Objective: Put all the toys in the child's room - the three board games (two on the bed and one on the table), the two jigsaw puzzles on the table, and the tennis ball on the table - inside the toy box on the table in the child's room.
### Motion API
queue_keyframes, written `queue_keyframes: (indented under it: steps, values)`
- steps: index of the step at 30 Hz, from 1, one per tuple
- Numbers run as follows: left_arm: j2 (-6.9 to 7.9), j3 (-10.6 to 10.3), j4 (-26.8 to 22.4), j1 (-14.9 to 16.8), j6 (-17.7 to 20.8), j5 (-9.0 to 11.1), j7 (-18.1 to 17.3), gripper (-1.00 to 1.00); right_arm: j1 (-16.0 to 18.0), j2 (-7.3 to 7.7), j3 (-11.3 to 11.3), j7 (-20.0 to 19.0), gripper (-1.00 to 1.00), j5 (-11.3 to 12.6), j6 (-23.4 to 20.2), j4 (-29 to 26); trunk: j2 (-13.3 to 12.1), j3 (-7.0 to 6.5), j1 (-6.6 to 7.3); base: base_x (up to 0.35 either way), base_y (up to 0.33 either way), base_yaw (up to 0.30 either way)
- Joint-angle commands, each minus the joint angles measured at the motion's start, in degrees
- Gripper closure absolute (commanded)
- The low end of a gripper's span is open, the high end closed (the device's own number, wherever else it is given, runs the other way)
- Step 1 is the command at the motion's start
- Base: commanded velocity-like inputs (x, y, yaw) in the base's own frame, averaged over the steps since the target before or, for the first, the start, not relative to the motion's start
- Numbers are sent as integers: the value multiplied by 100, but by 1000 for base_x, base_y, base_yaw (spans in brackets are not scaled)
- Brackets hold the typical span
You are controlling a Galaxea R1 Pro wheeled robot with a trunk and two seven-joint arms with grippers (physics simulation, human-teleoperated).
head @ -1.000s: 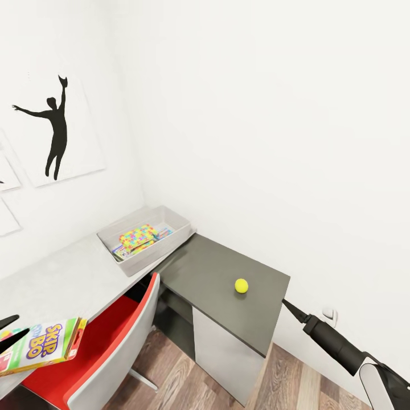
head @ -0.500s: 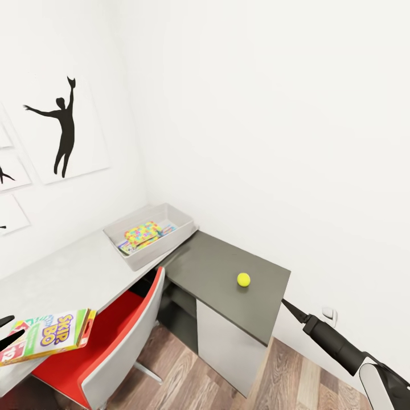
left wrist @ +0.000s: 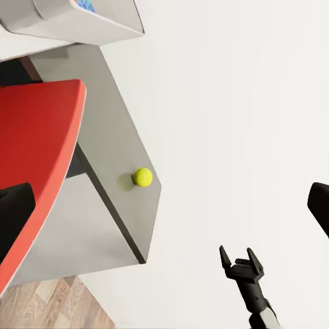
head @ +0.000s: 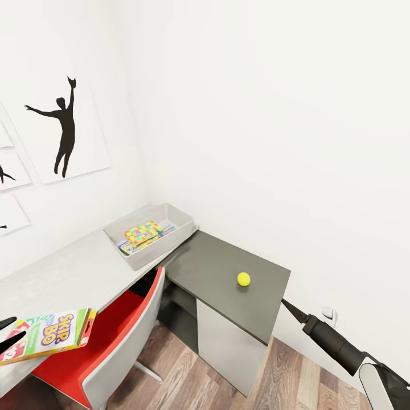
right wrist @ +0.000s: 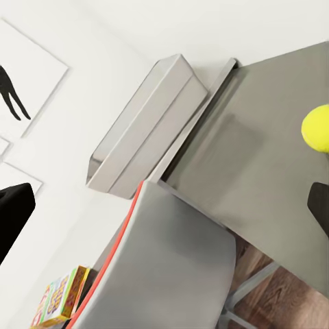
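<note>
The Skip-Bo box [head: 50, 335] lies at the edge of the white worktop [head: 68, 273], not in the jaws of the left gripper [head: 7, 335], well short of the toy box [head: 149, 234]. A jigsaw puzzle [head: 141, 233] is seen inside that toy box. Beyond it, the tennis ball [head: 244, 279] is sat on the dark lower worktop. The right gripper [left wrist: 240, 263] is seen with jaws spread, held off that worktop's far edge.

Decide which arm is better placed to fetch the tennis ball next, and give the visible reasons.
Right, probably. The right end effector is open and empty beside the dark desk section near the tennis ball. The left end effector is also open and empty, but over by the Skip-Bo box.
</note>
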State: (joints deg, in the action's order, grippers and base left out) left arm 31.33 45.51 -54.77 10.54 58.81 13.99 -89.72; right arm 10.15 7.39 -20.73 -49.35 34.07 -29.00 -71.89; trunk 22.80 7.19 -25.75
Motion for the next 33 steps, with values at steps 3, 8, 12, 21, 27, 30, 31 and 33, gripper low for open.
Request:
queue_keyframes:
  steps: [3,8,12,21,27,30,31,33]
  values:
    - [-20,7,1,7,61,-88,73,-100,5,0,-2,3,-100,35,-45,0,12,12,-3,0,0,0]
    - [-44,5,16,12,61,-128,378,-100,5,0,-1,12,-100,31,-45,0,12,12,-3,0,0,0]
    - [-56,3,47,16,61,-137,513,-100,5,-2,-1,17,-100,30,-45,4,12,12,-3,0,0,0]
    - [-65,-3,80,26,68,-147,622,-100,5,-8,-1,21,-100,13,-51,6,12,12,-3,0,0,0]
    - [-65,-6,89,41,69,-156,717,-100,5,-6,-1,22,-100,6,-69,6,12,12,-3,0,0,0]
    - [-65,-8,136,54,69,-158,795,-100,5,-7,-1,22,-100,5,-75,7,12,12,-3,0,0,0]
    - [-65,-10,168,60,69,-158,827,-100,5,-7,-1,22,-100,4,-76,8,12,12,-3,0,0,0]
    - [-62,-15,253,75,69,-159,898,-100,5,-8,-1,22,-100,4,-77,8,12,12,-3,0,0,0]
